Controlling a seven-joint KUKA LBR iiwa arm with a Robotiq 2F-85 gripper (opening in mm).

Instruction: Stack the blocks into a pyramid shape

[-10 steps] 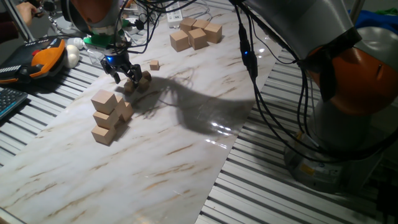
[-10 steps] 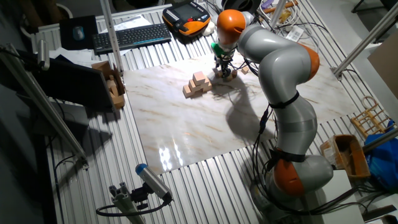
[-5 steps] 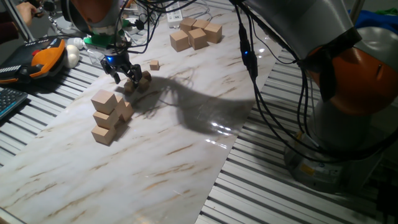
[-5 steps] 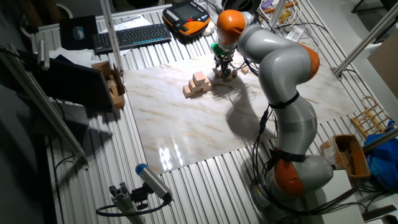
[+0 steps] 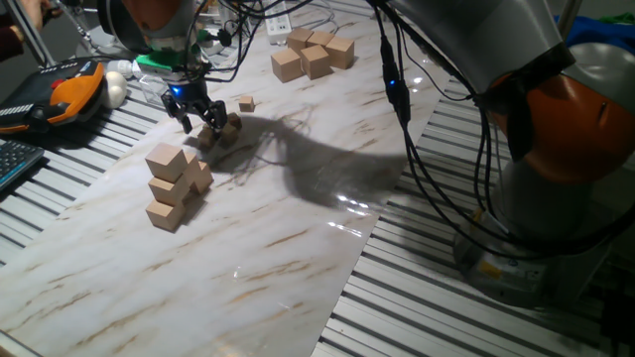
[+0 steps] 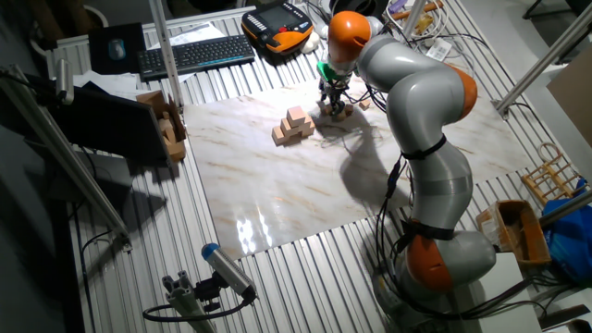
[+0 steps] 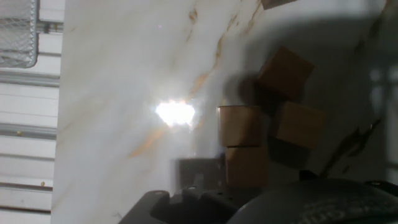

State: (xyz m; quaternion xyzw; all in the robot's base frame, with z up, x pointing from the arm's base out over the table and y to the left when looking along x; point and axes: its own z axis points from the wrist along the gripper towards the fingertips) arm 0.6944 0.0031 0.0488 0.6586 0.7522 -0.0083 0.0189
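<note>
My gripper (image 5: 198, 117) hangs with jaws spread and empty right over the cluster of small blocks (image 5: 220, 130) on the counter (image 5: 298, 228), which lie directly below and slightly ahead of my fingertips, one stray block (image 5: 246, 103) just beyond

Blocks (image 7: 249, 143): plain light-tan wood, matt, unpainted, crisp edges. Larger cubes (image 5: 171, 186): same raw wood, matt. Board (image 5: 298, 228): marble-look white slab with tan veins, smooth, glossy, mirrors lamp glare. Table (image 5: 437, 307): ribbed metal slats, satin sheen. Arm (image 6: 416, 92): smooth grey shell with glossy orange joints. Gripper (image 5: 198, 121): black, matt.
</note>
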